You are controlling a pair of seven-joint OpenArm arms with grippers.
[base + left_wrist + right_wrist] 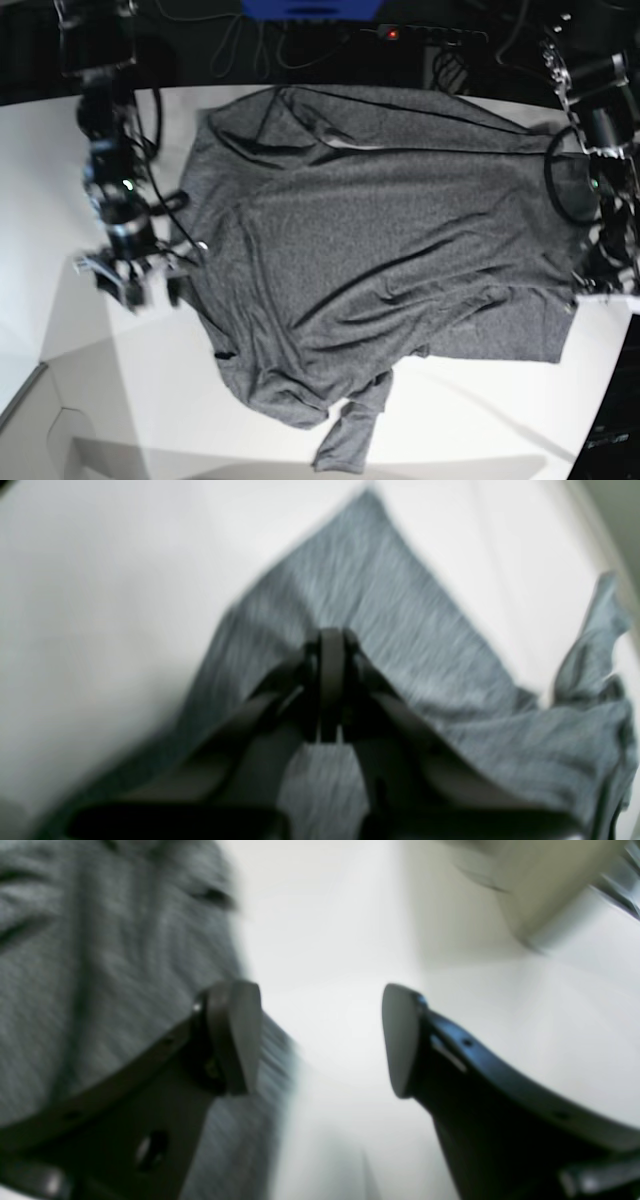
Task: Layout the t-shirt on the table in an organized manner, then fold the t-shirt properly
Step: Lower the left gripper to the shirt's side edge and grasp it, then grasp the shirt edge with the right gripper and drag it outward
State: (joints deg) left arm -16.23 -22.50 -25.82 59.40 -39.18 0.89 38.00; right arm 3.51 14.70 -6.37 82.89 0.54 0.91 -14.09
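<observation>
The charcoal-grey t-shirt (380, 230) lies spread across the white table (120, 400), wrinkled, with a sleeve bunched at the front (345, 440). My left gripper (330, 680) is shut, its fingers pinched together on the shirt's fabric (400, 630). In the base view it sits at the shirt's right edge (592, 283). My right gripper (317, 1040) is open and empty over bare table (340, 940), with the shirt (100, 965) just behind one finger (235, 1035). In the base view it is at the shirt's left edge (135, 280). Both wrist views are blurred.
Cables and a power strip with a red light (392, 33) run along the dark back edge. The table's curved edge drops off at the front left (25, 400). A beige object (540, 885) stands beyond the right gripper. Bare white tabletop lies in front of the shirt.
</observation>
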